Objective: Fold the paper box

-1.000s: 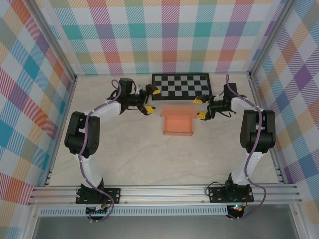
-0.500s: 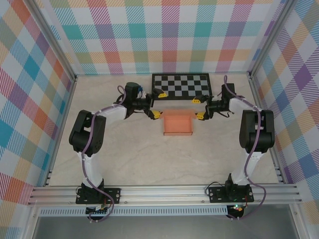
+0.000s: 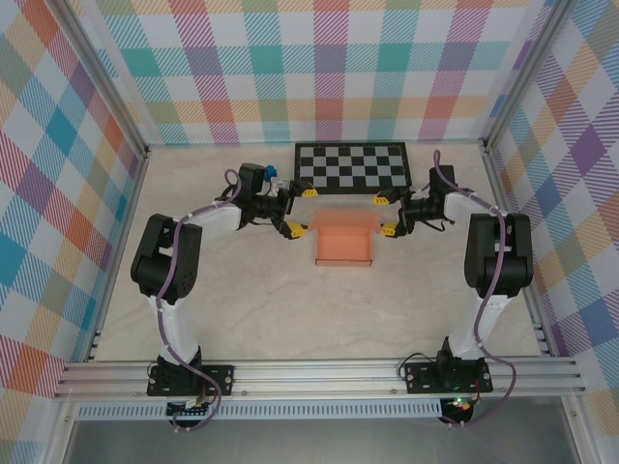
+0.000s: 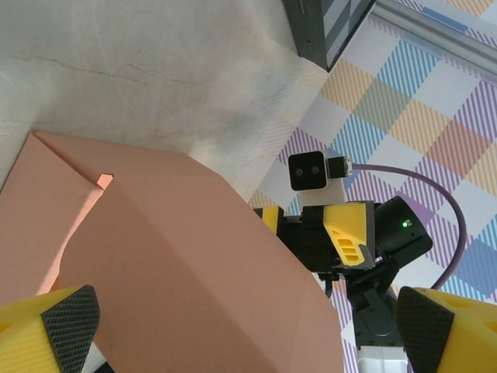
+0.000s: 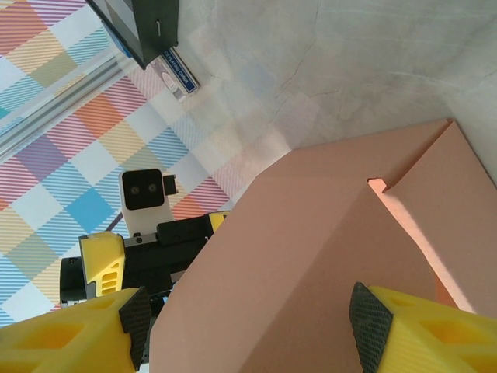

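- Top external view, nearest first: the two arm bases sit bolted at the near edge of the pale table (image 3: 242, 309), and both arms reach away from me toward its middle.
- The paper box (image 3: 344, 244) lies flat on the table about midway between the arms, just short of the checkerboard mat (image 3: 351, 165).
- A second ago its far flaps were splayed out wide and ragged. Now they are still splayed out about as wide.
- The left gripper (image 3: 301, 211) has shifted slightly nearer to me. It now sits right at the box's far left corner with its jaws spread wide and nothing clamped.
- The right gripper (image 3: 383, 216) has barely shifted. It sits at the far right corner with its jaws apart too, one tip beyond the corner and one beside the box's right edge.
- From the left wrist, the yellow fingers (image 4: 54, 334) stand far apart with a creased orange panel in the gap. I cannot tell whether either pad touches it.
- Past that panel the other gripper faces back across the box.
- From the right wrist it is much the same: fingers (image 5: 419, 330) wide, the orange panel between them, and the opposite gripper beyond.
- Farther off in that view, a small blue-and-white card pack (image 5: 175, 74) lies beside the mat's edge, near the plaid wall.
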Controlling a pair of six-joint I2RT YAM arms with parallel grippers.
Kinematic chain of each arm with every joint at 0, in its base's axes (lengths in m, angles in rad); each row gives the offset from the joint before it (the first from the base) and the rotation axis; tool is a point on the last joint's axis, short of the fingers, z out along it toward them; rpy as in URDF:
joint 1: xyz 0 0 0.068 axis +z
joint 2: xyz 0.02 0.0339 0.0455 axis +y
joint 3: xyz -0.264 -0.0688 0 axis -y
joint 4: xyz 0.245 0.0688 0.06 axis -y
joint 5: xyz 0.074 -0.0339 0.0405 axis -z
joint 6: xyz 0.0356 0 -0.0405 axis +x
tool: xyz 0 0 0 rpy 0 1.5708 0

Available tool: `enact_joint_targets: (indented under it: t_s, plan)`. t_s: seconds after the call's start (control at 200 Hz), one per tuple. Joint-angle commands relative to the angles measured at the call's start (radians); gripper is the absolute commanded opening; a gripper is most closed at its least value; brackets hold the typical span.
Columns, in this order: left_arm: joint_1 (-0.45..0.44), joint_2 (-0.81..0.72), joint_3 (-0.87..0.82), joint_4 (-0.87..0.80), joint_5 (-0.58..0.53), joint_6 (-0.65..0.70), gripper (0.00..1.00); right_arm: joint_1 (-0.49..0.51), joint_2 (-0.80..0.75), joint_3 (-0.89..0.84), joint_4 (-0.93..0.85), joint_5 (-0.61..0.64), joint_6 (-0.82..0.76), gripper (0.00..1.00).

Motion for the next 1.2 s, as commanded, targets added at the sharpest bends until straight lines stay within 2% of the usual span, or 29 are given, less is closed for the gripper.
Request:
enact_joint_targets:
  t_s: [0.0,0.375,0.545,0.725,0.925,1.045,1.195]
  plan:
    - [-0.005,-0.051,0.033,-0.02,0.027,0.014,1.0,0.006,-0.049,-0.009,-0.036,-0.013,-0.017,0.72]
    - [-0.042,-0.06,0.06,-0.052,0.051,0.01,1.0,0.006,-0.071,-0.026,-0.064,-0.017,-0.038,0.75]
    - [-0.08,-0.06,0.028,0.027,0.033,-0.068,1.0,0.021,-0.122,-0.093,0.001,0.025,0.045,0.76]
    - [-0.116,-0.051,0.009,0.102,0.014,-0.133,1.0,0.08,-0.158,-0.165,0.14,0.069,0.173,0.76]
    - [-0.137,-0.028,0.013,0.132,-0.003,-0.143,1.0,0.097,-0.152,-0.136,0.108,0.097,0.137,0.71]
    - [-0.136,-0.01,0.001,0.14,0.001,-0.111,1.0,0.097,-0.136,-0.099,0.037,0.106,0.064,0.67]
    - [-0.113,0.002,-0.005,-0.009,-0.01,0.061,1.0,0.097,-0.111,-0.075,-0.036,0.13,-0.024,0.63]
